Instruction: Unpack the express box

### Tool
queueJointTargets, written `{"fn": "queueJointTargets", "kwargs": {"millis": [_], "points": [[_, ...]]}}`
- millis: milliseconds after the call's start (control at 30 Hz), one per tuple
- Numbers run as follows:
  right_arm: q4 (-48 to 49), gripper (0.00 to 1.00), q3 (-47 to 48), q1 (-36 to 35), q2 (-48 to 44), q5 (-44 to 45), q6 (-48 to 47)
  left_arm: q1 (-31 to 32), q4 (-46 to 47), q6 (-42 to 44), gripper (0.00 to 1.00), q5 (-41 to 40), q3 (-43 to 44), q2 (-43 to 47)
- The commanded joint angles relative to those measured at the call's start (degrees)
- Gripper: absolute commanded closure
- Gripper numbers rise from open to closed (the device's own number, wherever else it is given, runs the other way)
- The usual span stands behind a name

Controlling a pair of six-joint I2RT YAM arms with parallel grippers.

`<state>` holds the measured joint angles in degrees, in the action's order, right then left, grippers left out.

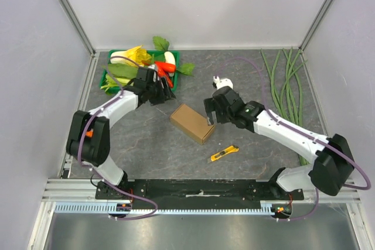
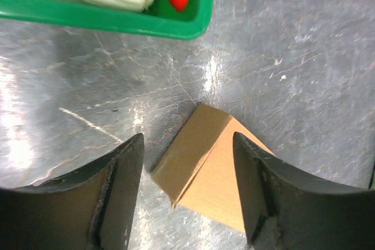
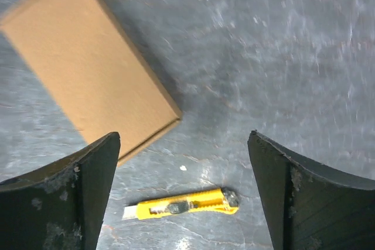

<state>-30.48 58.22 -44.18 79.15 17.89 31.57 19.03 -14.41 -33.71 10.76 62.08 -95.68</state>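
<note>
Box (image 1: 192,123) lies flat mid-table, flaps shut. Long axis runs diagonal: one end points far-left toward the tray (image 2: 117,20), the other near-right toward the knife (image 3: 181,204). It sits betw. the two grippers.

L gripper (image 1: 163,95) hangs over the box's far-left end, jaws spread wide, holding nothing. In the wrist view the box corner shows in the gap below, w/ no contact seen.

R gripper (image 1: 209,115) is at the box's near-right end, jaws also wide apart and empty. In its wrist view the gap frames bare table (image 3: 263,57) and the knife, w/ the box off beside one finger. That finger isn't touching the box.

Knife lies flat, near the box but apart from it. Beans (image 1: 287,80) lie along the table's far-right side.
</note>
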Motion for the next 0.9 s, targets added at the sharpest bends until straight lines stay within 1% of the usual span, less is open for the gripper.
{"fn": "queueJointTargets", "kwargs": {"millis": [0,67,100,133,167,200,233,333,467,633,867], "points": [[1.1,0.02,5.8,-1.2,-2.3,-5.1,-10.6,-2.0,-3.0,5.9,0.24,-2.5,0.5,11.7],[2.3,0.02,7.5,-1.9,-0.9,-8.4,-15.2,-2.4,-5.0,7.1,0.17,-3.9,-0.2,15.1],[2.5,0.02,8.1,-2.2,-0.1,-8.8,-16.4,-2.5,-5.5,7.4,0.11,-4.2,-0.6,16.6],[2.8,0.02,8.5,-2.7,0.6,-9.4,-17.4,-2.9,-6.0,7.7,0.09,-4.3,-1.3,19.8],[3.9,0.02,8.9,-3.1,1.9,-10.4,-20.0,-2.9,-7.5,8.2,0.05,-5.6,-1.6,21.2],[5.2,0.02,8.7,-3.5,2.1,-10.2,-20.8,-3.0,-8.6,8.3,0.03,-6.6,-1.9,22.5],[8.2,0.02,8.5,-4.1,2.4,-10.3,-21.3,-3.6,-10.1,8.4,0.03,-7.4,-2.0,24.9],[12.0,0.02,8.2,-4.4,4.4,-11.9,-23.7,-5.0,-14.1,8.6,0.02,-8.5,-2.8,28.8],[12.0,0.02,11.6,-4.9,11.9,-13.8,-26.3,-6.0,-17.8,8.3,0.03,-9.4,-4.2,33.0],[11.7,0.02,12.8,-6.0,18.7,-14.9,-28.5,-7.9,-22.1,7.4,0.03,-10.0,-5.7,35.1],[11.7,0.02,12.5,-6.4,23.3,-14.6,-28.8,-8.6,-22.1,7.2,0.03,-6.8,-7.6,35.7]]}}
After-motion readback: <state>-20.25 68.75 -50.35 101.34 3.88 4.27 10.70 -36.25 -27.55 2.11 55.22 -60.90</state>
